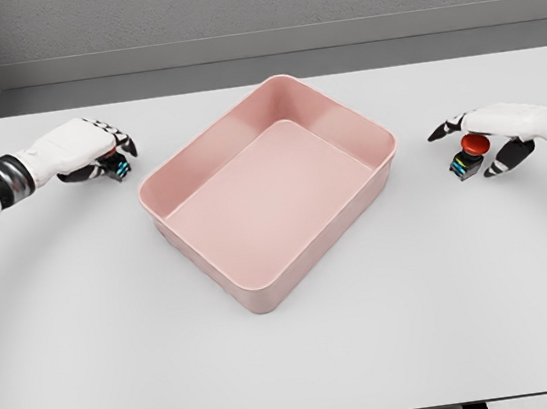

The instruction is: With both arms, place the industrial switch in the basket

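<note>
A pink basket (270, 193) is sitting empty near the middle of the white bench (294, 363), turned at an angle so that one corner is pointing toward the bench's near edge and another toward its far edge. Close to the bench's right edge, the right robot hand (482, 142) is curling over an industrial switch (470, 155) with a red button on a dark body; the fingers are reaching around it, not yet gripping it, and the switch is lying well outside the basket, to its right. Close to the bench's left edge, the left robot hand (95, 152) is closing its fingers on a second small dark switch (120, 167), of which only a dark body with a blue-green patch is showing beneath the palm. The basket is standing between the two hands, apart from both.
</note>
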Robot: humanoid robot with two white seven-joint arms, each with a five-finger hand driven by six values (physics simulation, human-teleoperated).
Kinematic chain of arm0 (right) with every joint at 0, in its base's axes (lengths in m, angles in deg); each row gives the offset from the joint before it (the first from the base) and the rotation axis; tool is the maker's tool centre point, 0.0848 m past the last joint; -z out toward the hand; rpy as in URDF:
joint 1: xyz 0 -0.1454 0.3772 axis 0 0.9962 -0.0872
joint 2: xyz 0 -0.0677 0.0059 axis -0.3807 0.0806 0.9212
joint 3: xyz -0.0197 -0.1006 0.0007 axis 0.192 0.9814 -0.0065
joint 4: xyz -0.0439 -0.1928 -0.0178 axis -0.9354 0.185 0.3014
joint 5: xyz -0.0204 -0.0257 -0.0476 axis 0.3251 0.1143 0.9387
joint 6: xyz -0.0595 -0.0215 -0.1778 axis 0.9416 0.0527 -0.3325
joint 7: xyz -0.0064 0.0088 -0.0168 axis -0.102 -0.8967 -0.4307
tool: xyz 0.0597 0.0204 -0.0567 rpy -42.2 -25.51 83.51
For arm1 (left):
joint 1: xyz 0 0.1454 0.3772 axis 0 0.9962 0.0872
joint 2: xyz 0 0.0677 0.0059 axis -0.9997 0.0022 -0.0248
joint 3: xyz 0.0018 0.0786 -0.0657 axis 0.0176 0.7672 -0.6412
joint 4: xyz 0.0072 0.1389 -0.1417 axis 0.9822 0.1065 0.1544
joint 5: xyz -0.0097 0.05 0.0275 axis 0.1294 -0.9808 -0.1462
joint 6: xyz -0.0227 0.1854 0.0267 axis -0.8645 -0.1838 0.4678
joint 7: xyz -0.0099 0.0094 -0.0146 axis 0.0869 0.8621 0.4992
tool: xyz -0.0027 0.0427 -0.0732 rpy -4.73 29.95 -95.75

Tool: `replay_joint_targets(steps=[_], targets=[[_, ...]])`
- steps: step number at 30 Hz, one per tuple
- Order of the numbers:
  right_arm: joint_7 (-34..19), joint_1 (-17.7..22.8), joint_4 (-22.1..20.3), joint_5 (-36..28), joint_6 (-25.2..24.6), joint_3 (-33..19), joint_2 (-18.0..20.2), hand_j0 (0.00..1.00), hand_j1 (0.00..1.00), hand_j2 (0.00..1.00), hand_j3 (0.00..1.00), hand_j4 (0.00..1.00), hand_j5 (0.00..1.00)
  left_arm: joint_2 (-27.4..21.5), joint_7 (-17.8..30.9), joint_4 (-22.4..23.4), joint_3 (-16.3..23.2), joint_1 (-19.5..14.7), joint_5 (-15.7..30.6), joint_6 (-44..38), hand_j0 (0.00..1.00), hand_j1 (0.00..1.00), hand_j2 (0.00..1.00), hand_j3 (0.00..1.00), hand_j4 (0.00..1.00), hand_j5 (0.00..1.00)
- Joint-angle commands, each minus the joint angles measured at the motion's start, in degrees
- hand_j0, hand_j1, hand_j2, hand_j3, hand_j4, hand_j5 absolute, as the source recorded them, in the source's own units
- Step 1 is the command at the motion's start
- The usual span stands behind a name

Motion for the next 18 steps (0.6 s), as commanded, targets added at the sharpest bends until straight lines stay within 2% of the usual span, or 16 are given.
replay_joint_targets(steps=[1,5,6,14,18], targets=[[-0.47,0.0,-0.07,-0.21,0.6,-0.04,0.06,0.79,0.79,0.79,0.79,0.79,0.79,-0.05,0.02,-0.04,-0.06,0.0,0.27,-0.02,0.4,0.4,0.4,0.4,0.4,0.4],[-0.91,-0.09,0.02,-0.21,0.95,-0.04,0.06,0.73,0.73,0.73,0.73,0.73,0.73,-0.32,0.02,-1.01,-0.32,0.0,0.79,-0.02,0.32,0.32,0.32,0.32,0.32,0.32],[-0.91,-0.09,0.02,-0.21,0.95,-0.04,0.15,0.72,0.72,0.72,0.72,0.72,0.72,-0.58,0.02,-2.41,-0.5,0.26,1.23,-0.02,0.28,0.28,0.28,0.28,0.28,0.28],[-0.91,-0.44,0.29,-0.21,1.04,-0.13,0.06,0.64,0.64,0.64,0.64,0.64,0.64,-5.59,-0.07,-11.9,-0.67,0.79,6.24,-0.02,0.28,0.28,0.28,0.28,0.28,0.28],[-1.0,-0.44,0.29,-0.21,1.12,-0.13,0.06,0.59,0.59,0.59,0.59,0.59,0.59,-6.99,0.1,-18.85,-0.85,1.58,9.06,-0.02,0.28,0.28,0.28,0.28,0.28,0.28]])
